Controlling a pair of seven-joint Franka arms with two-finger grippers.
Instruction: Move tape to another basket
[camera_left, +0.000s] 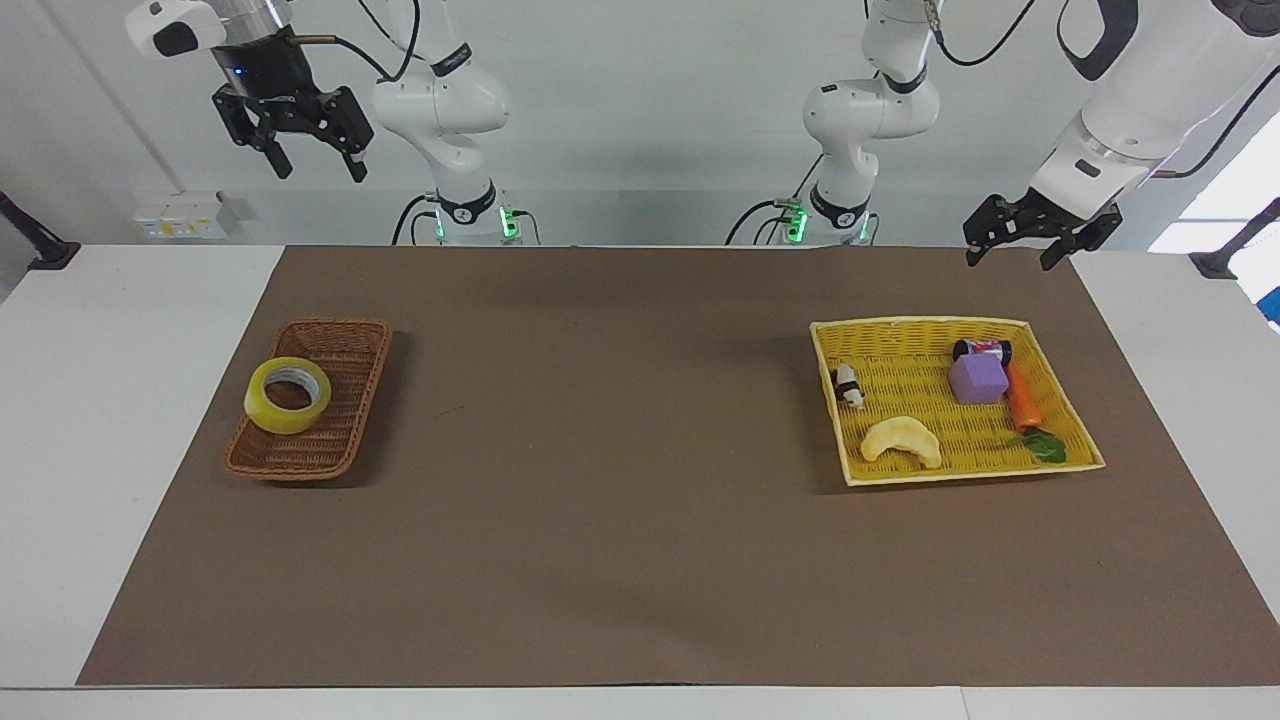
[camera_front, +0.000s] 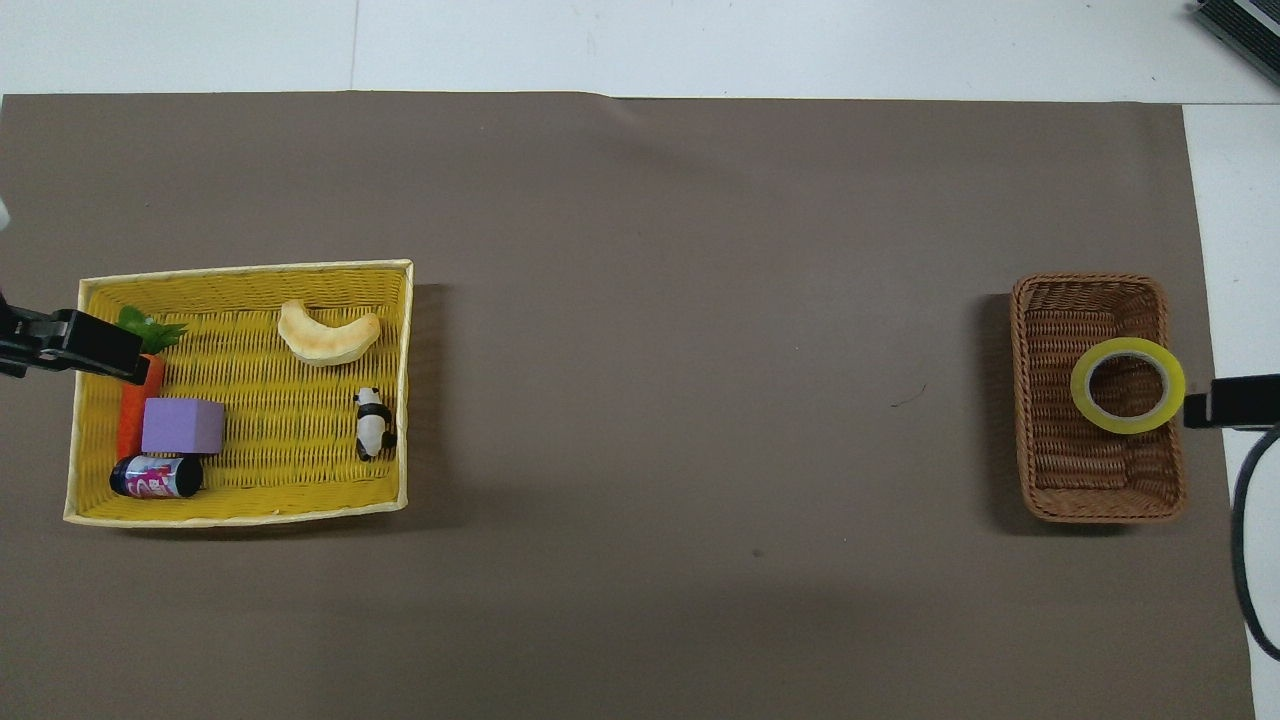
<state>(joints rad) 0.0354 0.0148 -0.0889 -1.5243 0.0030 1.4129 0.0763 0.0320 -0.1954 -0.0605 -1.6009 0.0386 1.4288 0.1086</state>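
The tape (camera_left: 287, 394), a yellow roll with a pale core, lies in the brown wicker basket (camera_left: 340, 340) at the right arm's end of the table, against the basket's outer wall. It also shows in the overhead view (camera_front: 1127, 385), as does the basket (camera_front: 1090, 500). My right gripper (camera_left: 318, 172) is open and empty, raised high above the table near the basket. One of its fingers (camera_front: 1235, 400) shows beside the tape. My left gripper (camera_left: 1010, 262) is open and empty, waiting above the mat's edge by the yellow tray-basket. One of its fingers (camera_front: 90, 345) shows.
The yellow woven tray-basket (camera_left: 920, 325) at the left arm's end holds a pale crescent toy (camera_left: 902, 441), a panda figure (camera_left: 848, 386), a purple block (camera_left: 978, 379), a can (camera_left: 983, 349) and a carrot (camera_left: 1024, 403). A brown mat (camera_left: 620, 450) covers the table.
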